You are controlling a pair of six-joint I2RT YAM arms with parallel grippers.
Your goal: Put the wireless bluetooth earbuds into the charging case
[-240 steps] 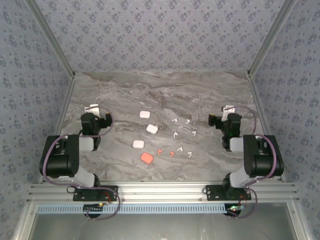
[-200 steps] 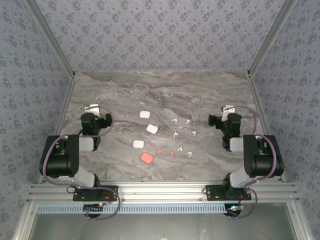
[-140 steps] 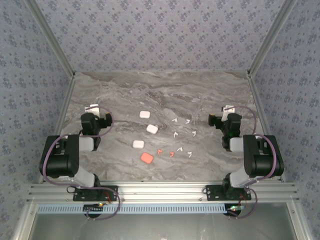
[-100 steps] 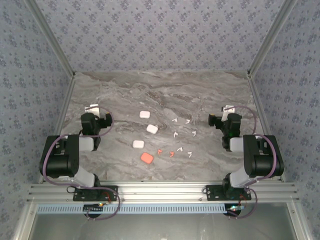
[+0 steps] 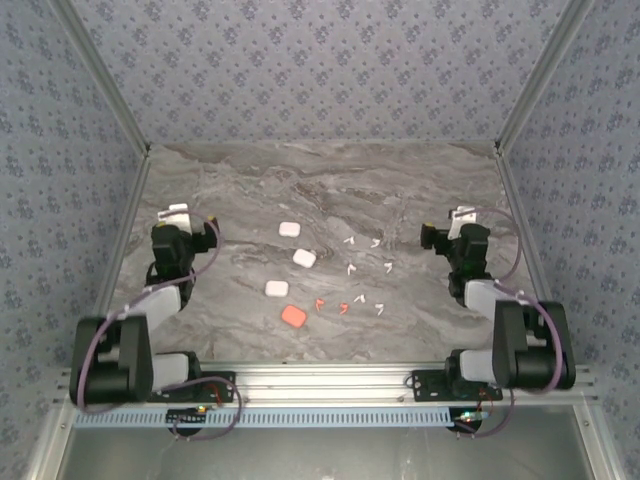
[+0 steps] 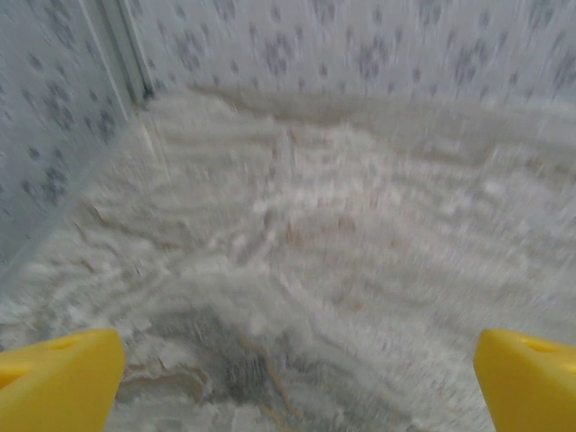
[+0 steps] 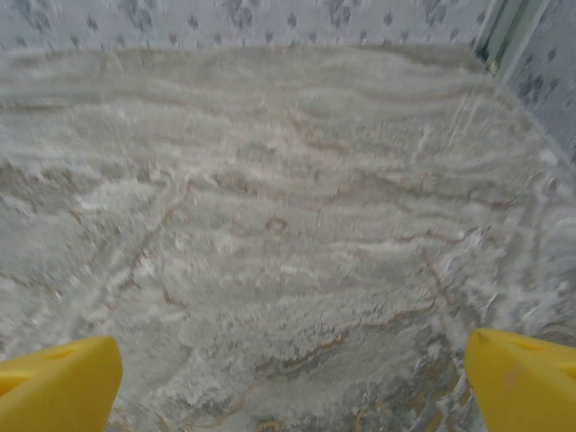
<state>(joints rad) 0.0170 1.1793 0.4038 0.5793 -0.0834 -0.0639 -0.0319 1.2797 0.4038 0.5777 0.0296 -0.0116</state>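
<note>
L-shaped earbuds [image 5: 350,268], six white, two orange-red, lie scattered on the table [image 5: 430,200] right of the charging cases [image 5: 304,257]. Stems angle assorted ways, too small to read. Left jaws and right jaws gape wide, empty.

No legible txt anywhere.
</note>
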